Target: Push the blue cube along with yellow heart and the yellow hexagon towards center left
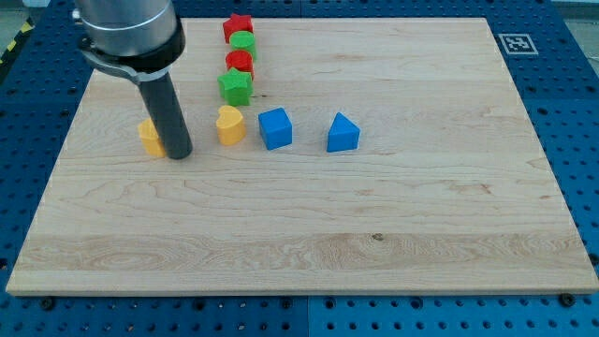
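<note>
The blue cube (275, 128) sits on the wooden board a little left of centre. The yellow heart (229, 124) is just left of it, almost touching. The yellow hexagon (150, 137) is further left, partly hidden behind my rod. My tip (180, 153) rests on the board right beside the hexagon, on its right, and left of the heart with a gap between them.
A blue triangular block (343, 133) lies right of the cube. A column of blocks runs toward the view's top: green star (236, 87), red block (240, 63), green round block (242, 41), red star (238, 25). The board's left edge (58, 159) is near the hexagon.
</note>
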Controlling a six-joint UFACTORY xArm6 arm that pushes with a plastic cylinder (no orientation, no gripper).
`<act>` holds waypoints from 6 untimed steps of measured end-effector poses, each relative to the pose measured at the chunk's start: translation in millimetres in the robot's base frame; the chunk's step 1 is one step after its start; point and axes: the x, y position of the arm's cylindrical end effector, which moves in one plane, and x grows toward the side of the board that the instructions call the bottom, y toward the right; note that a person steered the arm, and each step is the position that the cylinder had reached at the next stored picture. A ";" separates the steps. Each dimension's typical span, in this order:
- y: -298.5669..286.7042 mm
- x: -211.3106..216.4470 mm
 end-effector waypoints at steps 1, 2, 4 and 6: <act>42.2 0.0; 135.1 7.7; 298.0 54.8; 343.2 0.5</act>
